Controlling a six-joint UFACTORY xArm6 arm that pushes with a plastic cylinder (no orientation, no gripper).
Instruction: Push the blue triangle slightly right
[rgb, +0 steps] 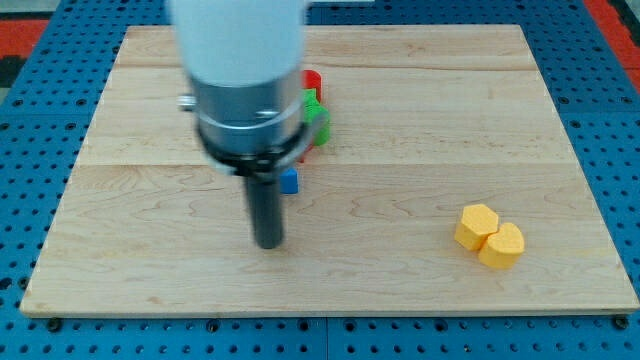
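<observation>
My tip (268, 243) is moving across the wooden board (420, 120), left of centre. A blue block (290, 181) shows just above and right of the tip, mostly hidden behind the rod; its shape cannot be made out. Green blocks (317, 115) and a red block (313, 80) sit above it, partly hidden by the arm's body. The tip is a little below the blue block, apart from it.
Two yellow blocks lie touching at the view's lower right: a hexagonal one (478, 225) and a rounded one (502, 245). A blue pegboard (610, 120) surrounds the board's edges.
</observation>
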